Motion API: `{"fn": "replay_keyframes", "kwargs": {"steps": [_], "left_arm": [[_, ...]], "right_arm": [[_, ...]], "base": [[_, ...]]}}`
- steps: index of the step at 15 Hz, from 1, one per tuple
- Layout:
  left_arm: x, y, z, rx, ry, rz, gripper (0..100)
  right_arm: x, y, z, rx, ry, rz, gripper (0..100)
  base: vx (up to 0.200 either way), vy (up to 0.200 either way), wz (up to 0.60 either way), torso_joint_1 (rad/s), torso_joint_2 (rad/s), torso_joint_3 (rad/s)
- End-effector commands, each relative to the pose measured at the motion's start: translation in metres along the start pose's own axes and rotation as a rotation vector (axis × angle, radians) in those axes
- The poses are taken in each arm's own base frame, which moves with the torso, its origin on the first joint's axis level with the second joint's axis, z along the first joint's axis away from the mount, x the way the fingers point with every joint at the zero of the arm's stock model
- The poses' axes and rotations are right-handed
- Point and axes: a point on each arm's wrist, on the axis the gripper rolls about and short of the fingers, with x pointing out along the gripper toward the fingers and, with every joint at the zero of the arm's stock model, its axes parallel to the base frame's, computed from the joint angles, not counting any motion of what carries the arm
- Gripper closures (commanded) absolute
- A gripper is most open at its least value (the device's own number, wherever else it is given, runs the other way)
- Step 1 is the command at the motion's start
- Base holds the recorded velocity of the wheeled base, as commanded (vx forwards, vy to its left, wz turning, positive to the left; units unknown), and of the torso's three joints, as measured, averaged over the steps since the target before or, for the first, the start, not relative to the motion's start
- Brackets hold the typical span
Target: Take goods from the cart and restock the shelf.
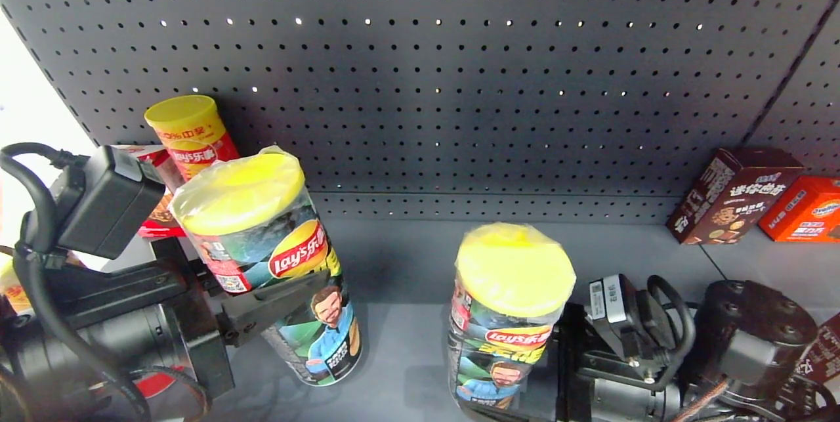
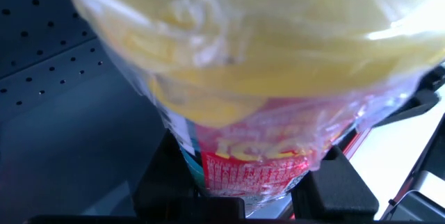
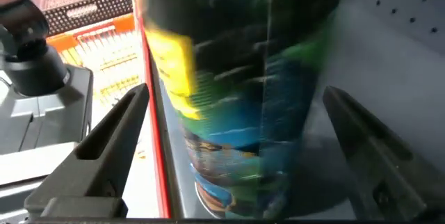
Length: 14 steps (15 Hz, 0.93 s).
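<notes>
- The left gripper [image 1: 279,294] is held low at near left, its fingers clamped on the left chips can [image 1: 262,232].
- That can is tilted over the shelf [image 1: 407,264], long axis leaning, with the yellow lid up and leftward.
- The right gripper [image 3: 236,113] is held at near right, fingers spread either side of the right chips can [image 1: 508,317] and apart from it.
- That can is stood upright on the shelf.
- A small yellow can [image 1: 190,133] is noted at far left.

Left gripper [image 1: 279,287] low at the left, jaws clamped around a chip can [image 1: 252,202]; right gripper [image 3: 236,95] low at the right, jaws spread wide.
</notes>
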Motion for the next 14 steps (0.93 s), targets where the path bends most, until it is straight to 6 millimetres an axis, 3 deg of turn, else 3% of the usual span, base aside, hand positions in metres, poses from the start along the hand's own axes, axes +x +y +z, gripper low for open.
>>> {"fn": "replay_keyframes", "kwargs": {"steps": [1, 3, 4, 5, 9, 12, 14], "left_arm": [[0.0, 0.0, 0.0, 0.0, 0.0, 0.0, 100], [0.0, 0.0, 0.0, 0.0, 0.001, 0.0, 100], [0.0, 0.0, 0.0, 0.0, 0.001, 0.0, 100], [0.0, 0.0, 0.0, 0.0, 0.0, -0.002, 100], [0.0, -0.001, 0.001, 0.001, -0.003, -0.003, 100], [0.0, -0.001, 0.0, 0.0, 0.001, -0.005, 100], [0.001, -0.001, 0.0, 0.002, 0.001, -0.006, 100]], "right_arm": [[-0.022, 0.007, 0.024, -0.043, -0.077, -0.014, 0], [-0.045, 0.016, 0.037, -0.071, -0.126, -0.028, 0], [-0.045, 0.016, 0.037, -0.071, -0.126, -0.028, 0], [-0.066, 0.014, 0.045, -0.091, -0.145, -0.091, 0], [-0.111, 0.018, 0.066, -0.139, -0.176, -0.225, 0], [-0.155, 0.042, 0.076, -0.144, -0.153, -0.321, 0], [-0.179, 0.061, 0.072, -0.134, -0.125, -0.371, 0]], "base": [[0.0, 0.0, 0.0, 0.0, 0.0, 0.0], [0.0, 0.0, 0.0, 0.0, 0.0, 0.0], [0.0, 0.0, 0.0, 0.0, 0.0, 0.0], [0.0, 0.0, 0.0, 0.0, 0.0, 0.0], [0.0, 0.0, 0.0, 0.0, 0.0, 0.0], [0.0, 0.0, 0.0, 0.0, 0.0, 0.0], [0.0, 0.0, 0.0, 0.0, 0.0, 0.0]]}}
